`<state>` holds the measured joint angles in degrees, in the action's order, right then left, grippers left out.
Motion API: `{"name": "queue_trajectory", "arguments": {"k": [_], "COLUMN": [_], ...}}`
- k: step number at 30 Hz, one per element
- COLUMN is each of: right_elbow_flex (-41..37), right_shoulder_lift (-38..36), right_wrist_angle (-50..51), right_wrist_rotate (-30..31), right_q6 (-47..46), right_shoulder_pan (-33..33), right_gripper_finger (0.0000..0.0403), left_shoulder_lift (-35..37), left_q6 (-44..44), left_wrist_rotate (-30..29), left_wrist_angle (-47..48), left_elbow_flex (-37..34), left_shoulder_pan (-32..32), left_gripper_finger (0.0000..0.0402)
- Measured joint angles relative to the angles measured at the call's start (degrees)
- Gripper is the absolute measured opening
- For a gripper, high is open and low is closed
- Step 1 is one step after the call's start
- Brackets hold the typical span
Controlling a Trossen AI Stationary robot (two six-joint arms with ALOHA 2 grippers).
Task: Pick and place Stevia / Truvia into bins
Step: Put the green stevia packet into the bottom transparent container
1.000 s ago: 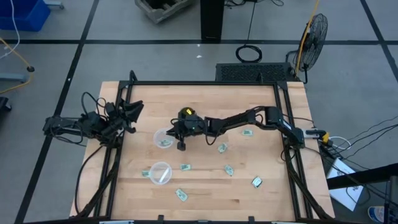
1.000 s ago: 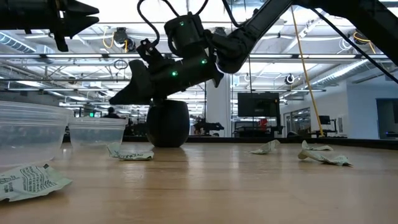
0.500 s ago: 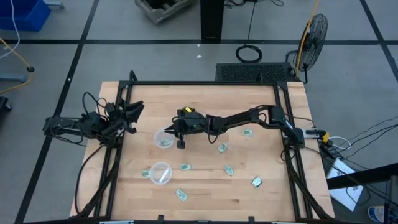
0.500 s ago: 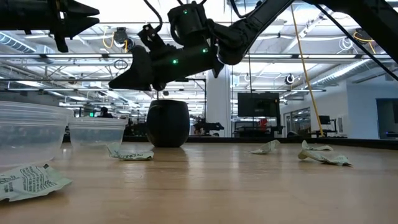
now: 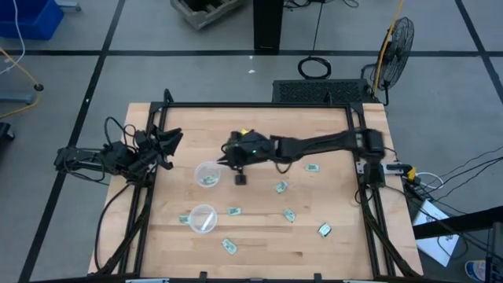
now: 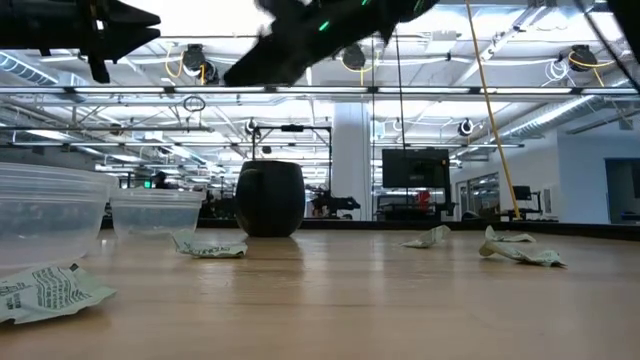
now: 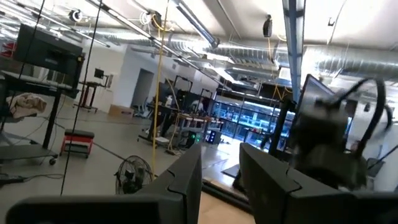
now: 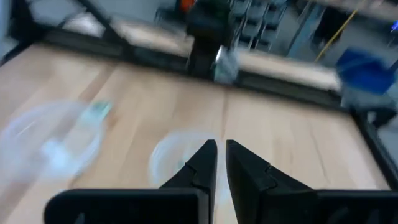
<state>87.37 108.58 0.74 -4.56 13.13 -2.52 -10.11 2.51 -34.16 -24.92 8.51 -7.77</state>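
Observation:
Several pale green and white Stevia packets lie flat on the wooden table, among them one near the middle and one at the near left in the low view. Two clear cups are the bins. The far bin holds a packet; the near bin stands closer to the near edge. My right gripper hangs high above the table beside the far bin, shut, with nothing seen between its fingers. My left gripper waits open over the table's left edge.
A dark mug stands on the table just right of the far bin. More packets lie to the right and near the front edge. A black frame rims the table.
My right gripper has risen steadily from just above the mug's top until it is nearly out of the top of the low view, and has drifted a little toward the table's far right. The mug now shows clear of it. Packets and bins have stayed put.

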Motion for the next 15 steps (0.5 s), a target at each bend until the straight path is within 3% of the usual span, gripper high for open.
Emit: {"name": "queue_trajectory", "arguments": {"k": [4, 7, 11, 15], "right_elbow_flex": [0.00, -0.42, -6.07, -14.24], "right_shoulder_lift": [-10.21, -17.11, -26.82, -37.98], "right_wrist_angle": [19.22, 28.35, 31.18, 31.38], "right_wrist_rotate": [0.44, 6.73, 19.34, 22.73], "right_q6": [-0.22, 0.20, 0.17, -2.69], "right_shoulder_pan": [1.36, 4.16, 8.09, 9.36], "right_gripper_finger": [0.0020, 0.0006, 0.0004, 0.0006], "left_shoulder_lift": [-0.28, -2.15, -7.21, -15.11], "left_q6": [-0.48, 0.17, -3.50, -3.71], "left_wrist_rotate": [5.93, 8.72, 8.47, 2.38], "left_wrist_angle": [1.73, 1.37, 7.30, 22.41], "left_elbow_flex": [0.45, 2.55, 9.36, 22.66], "left_shoulder_pan": [-0.63, -1.55, -3.00, -3.59], "left_gripper_finger": [0.0113, 0.0113, 0.0113, 0.0113]}}
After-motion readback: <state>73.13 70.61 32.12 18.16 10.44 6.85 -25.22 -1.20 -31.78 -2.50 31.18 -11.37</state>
